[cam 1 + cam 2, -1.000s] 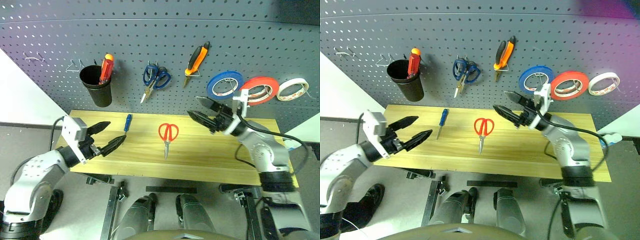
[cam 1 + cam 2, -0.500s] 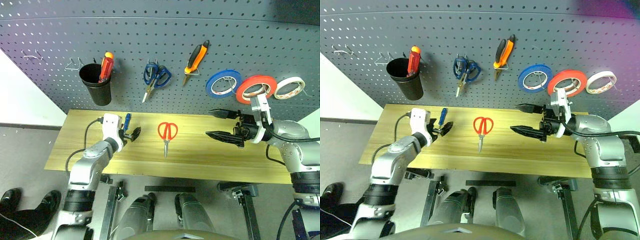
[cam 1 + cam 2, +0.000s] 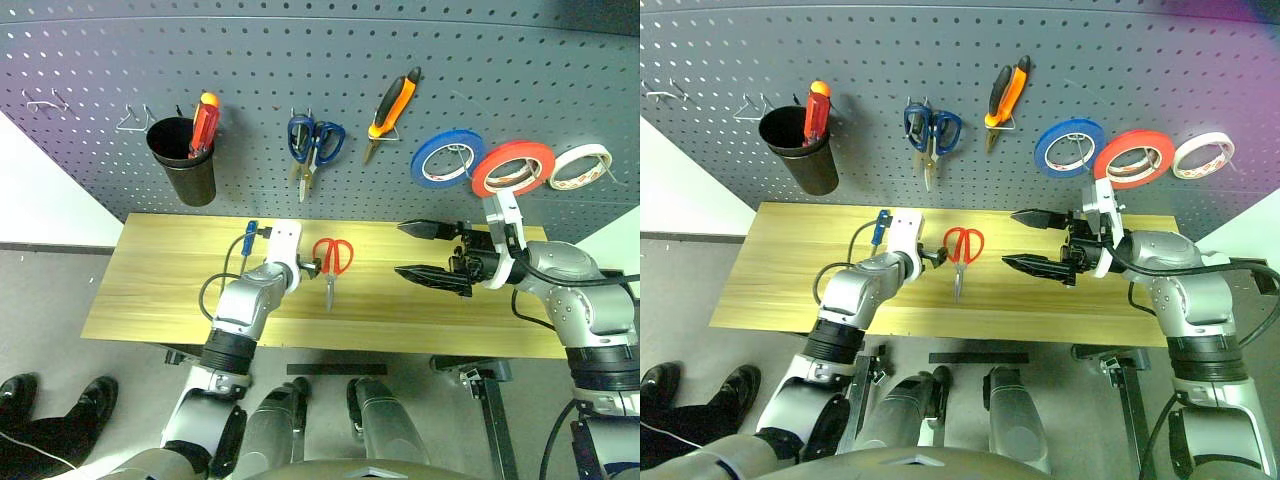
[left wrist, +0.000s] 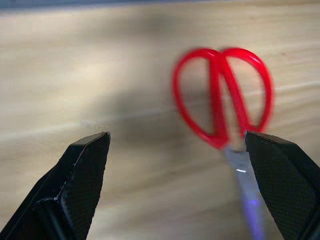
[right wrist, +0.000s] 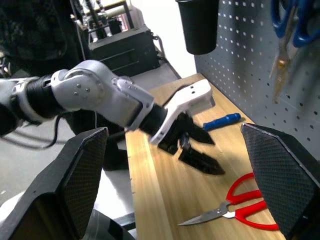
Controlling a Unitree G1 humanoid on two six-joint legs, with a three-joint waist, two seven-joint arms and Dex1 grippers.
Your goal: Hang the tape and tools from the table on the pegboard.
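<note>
Swinging in from the table's left edge, the left gripper point(image 3: 311, 268) had crossed over the wood and now hovered just left of the red-handled scissors point(image 3: 333, 262), its 2 black fingers point(image 4: 82, 172) spread wide. Left to right along the table point(image 3: 150, 300) lay the slim blue-handled screwdriver point(image 3: 248, 240), then the left gripper, then the scissors, then the right gripper point(image 3: 425, 251), also spread and empty, pointing level toward the scissors from well apart. The scissors lay flat with their long axis running front to back: red loops toward the pegboard point(image 3: 300, 60), blades toward the robot. In the left wrist view the loops sat between the fingers, nearer the far one. So the left gripper was the nearer by far. Above, the pliers point(image 3: 391, 110) and the red-orange tape point(image 3: 512, 168) already hung on hooks.
</note>
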